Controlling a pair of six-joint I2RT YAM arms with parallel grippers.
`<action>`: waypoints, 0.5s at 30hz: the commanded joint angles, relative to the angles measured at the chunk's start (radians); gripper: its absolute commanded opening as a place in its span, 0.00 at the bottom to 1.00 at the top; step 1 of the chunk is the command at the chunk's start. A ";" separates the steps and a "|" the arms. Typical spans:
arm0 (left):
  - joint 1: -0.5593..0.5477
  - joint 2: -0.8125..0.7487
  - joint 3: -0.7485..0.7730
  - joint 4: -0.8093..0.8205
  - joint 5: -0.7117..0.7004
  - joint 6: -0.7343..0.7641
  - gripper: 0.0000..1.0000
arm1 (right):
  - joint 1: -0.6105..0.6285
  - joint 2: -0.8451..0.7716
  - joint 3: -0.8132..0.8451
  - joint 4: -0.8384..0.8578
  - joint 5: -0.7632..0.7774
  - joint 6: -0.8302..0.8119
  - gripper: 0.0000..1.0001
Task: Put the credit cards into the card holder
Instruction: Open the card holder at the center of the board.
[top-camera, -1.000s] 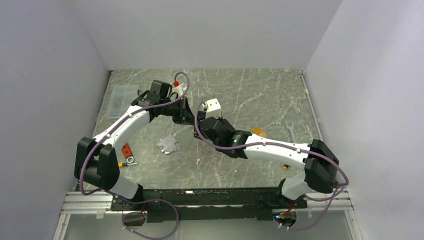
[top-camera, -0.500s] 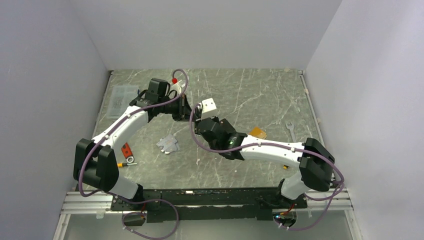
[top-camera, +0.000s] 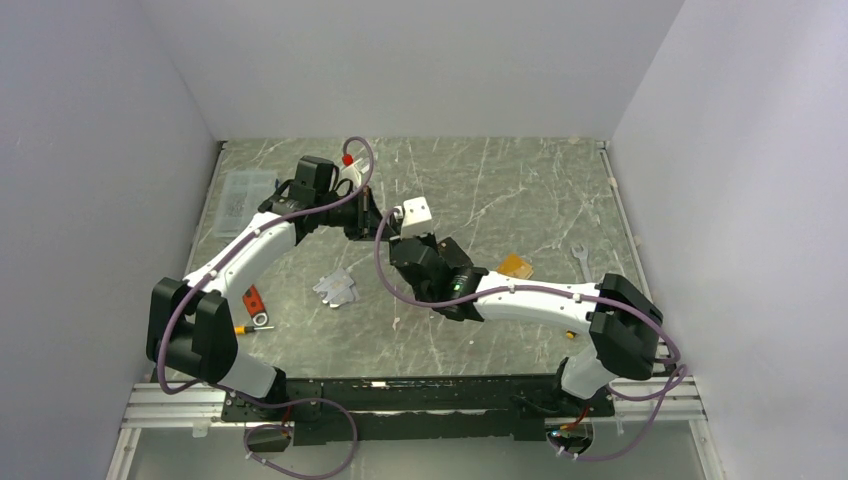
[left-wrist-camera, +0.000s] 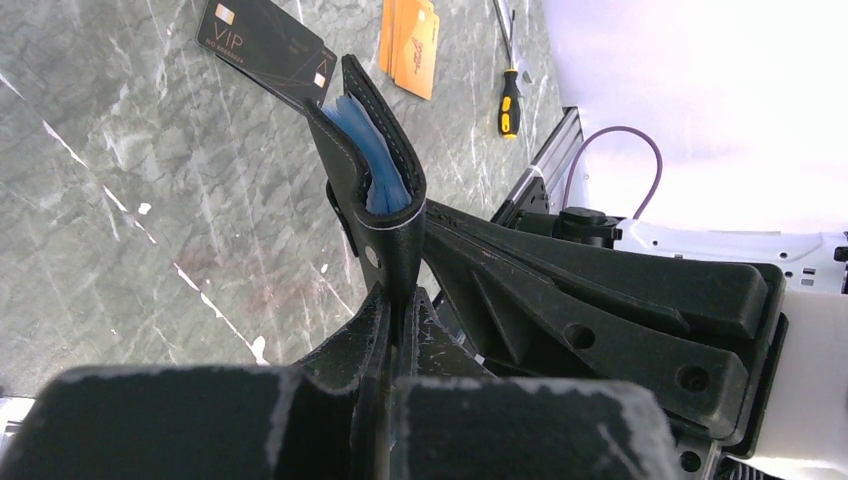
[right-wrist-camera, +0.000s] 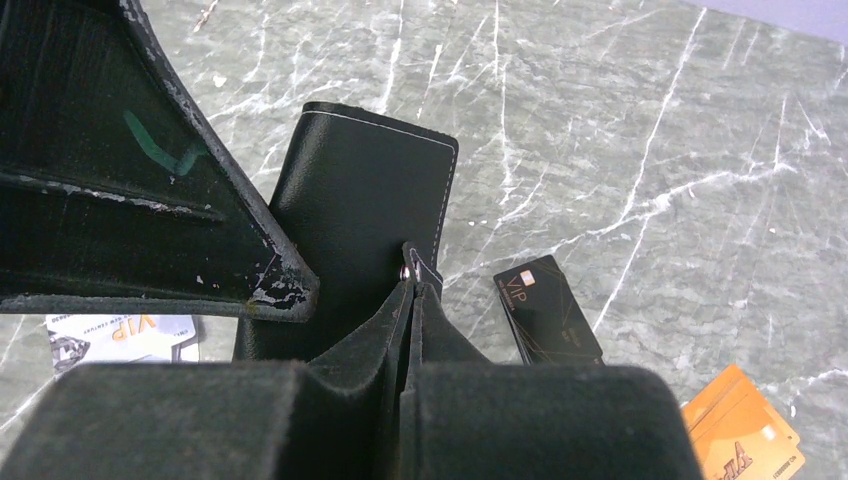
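Left gripper (left-wrist-camera: 395, 325) and right gripper (right-wrist-camera: 412, 300) both clamp the card holder (left-wrist-camera: 370, 190) above the counter (right-wrist-camera: 650, 120); right has only its snap tab (right-wrist-camera: 421, 268), which may slip or tear; credit cards (right-wrist-camera: 548, 308) lie at four o'clock

I am seeing a grey-green, white-veined marbled surface (top-camera: 520, 190) sitting between plain pale lavender-white walls (top-camera: 400, 60) on three sides; a silver aluminium rail (top-camera: 170, 405) is running along its near edge under even light.

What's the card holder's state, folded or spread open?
Folded, barely gaping: the card holder shows its covers close together, blue pockets peeking between; left gripper pinches its edge.
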 joint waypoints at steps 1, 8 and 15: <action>-0.009 -0.047 -0.005 -0.039 0.098 -0.022 0.00 | -0.043 -0.026 0.013 0.016 0.133 0.025 0.00; -0.009 -0.057 -0.012 -0.035 0.101 -0.024 0.00 | -0.070 -0.036 0.020 -0.036 0.166 0.075 0.00; -0.009 -0.061 -0.014 -0.036 0.105 -0.024 0.00 | -0.138 -0.070 0.024 -0.089 0.116 0.160 0.00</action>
